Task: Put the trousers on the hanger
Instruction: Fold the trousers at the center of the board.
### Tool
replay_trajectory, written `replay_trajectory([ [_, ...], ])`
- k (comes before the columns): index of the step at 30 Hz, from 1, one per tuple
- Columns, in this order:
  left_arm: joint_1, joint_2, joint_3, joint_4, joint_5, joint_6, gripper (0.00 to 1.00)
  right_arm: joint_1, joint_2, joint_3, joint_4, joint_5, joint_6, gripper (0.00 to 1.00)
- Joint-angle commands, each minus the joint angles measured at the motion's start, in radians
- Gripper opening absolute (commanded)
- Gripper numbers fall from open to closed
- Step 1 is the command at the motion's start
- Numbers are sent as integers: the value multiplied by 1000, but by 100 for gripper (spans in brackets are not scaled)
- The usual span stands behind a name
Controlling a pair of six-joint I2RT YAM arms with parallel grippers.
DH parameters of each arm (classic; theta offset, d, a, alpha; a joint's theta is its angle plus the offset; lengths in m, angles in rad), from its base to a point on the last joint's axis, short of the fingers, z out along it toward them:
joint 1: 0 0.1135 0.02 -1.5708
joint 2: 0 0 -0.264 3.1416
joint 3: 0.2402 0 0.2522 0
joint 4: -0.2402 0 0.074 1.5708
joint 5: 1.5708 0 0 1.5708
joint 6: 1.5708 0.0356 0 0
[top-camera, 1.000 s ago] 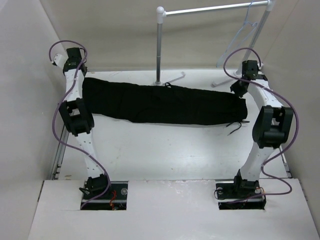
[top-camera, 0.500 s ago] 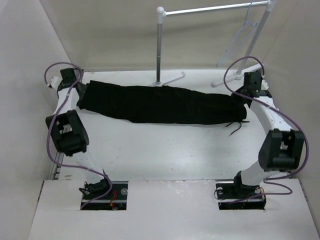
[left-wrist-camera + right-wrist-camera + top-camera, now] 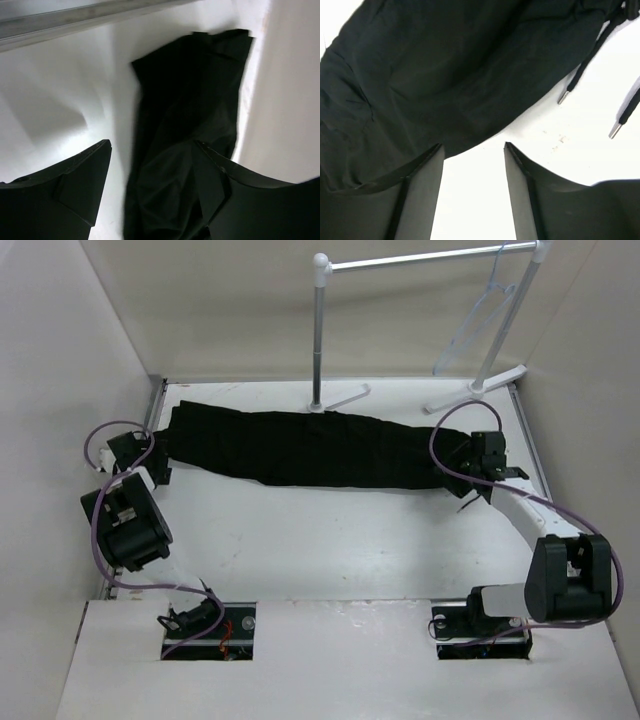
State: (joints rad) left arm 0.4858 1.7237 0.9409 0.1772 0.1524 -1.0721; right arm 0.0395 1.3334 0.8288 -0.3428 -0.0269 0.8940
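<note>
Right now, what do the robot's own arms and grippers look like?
The left arm and right arm have slim white links, boxy black joint housings and a looping purple cable each. The left gripper and right gripper each carry two flat, tapered black fingers.

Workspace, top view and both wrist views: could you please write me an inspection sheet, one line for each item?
Surface: white table, arms bolted at its near edge.
Job's things: black trousers lie stretched left to right across the far part of the table; their drawstrings rest on the table at the right end. The pale hanger hangs on the rack rail, apart from them.
Clutter: nothing seen.
Grippers: left gripper open over the trousers' left end; right gripper open at their right end; neither grips the cloth.
Cables: a purple cable loops along each arm.
Surroundings: white rack at the far edge; plain pale walls.
</note>
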Motion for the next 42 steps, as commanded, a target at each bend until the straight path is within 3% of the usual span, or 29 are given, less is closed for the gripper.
replay_trajectory([
  [1, -16, 13, -1, 224, 76, -28, 63, -40, -49, -20, 110, -50, 3, 60],
  [4, -32, 37, -13, 269, 68, -26, 61, -91, -62, -54, 134, -73, 19, 64],
  [14, -57, 204, 113, 130, -59, -19, 57, -249, 98, -5, 150, -76, 83, 68],
  [19, -80, 226, 144, 108, -108, -3, 45, -255, 199, 10, 134, -21, 95, 65],
  [21, -85, 228, 151, 96, -122, 1, 34, -255, 254, 23, 157, -7, 100, 53],
  [24, -80, 200, 160, 50, -166, 27, 13, -276, 300, 39, 192, 2, 121, 19],
  [26, -68, 154, 159, -10, -227, 64, 7, -293, 290, 36, 200, 15, 138, 10],
  [37, -29, -140, -7, -241, -431, 195, 5, -310, 23, -103, 42, 90, 148, 5],
  [42, -17, -251, -97, -343, -554, 196, 12, -376, -137, -209, -27, 78, 128, 4],
])
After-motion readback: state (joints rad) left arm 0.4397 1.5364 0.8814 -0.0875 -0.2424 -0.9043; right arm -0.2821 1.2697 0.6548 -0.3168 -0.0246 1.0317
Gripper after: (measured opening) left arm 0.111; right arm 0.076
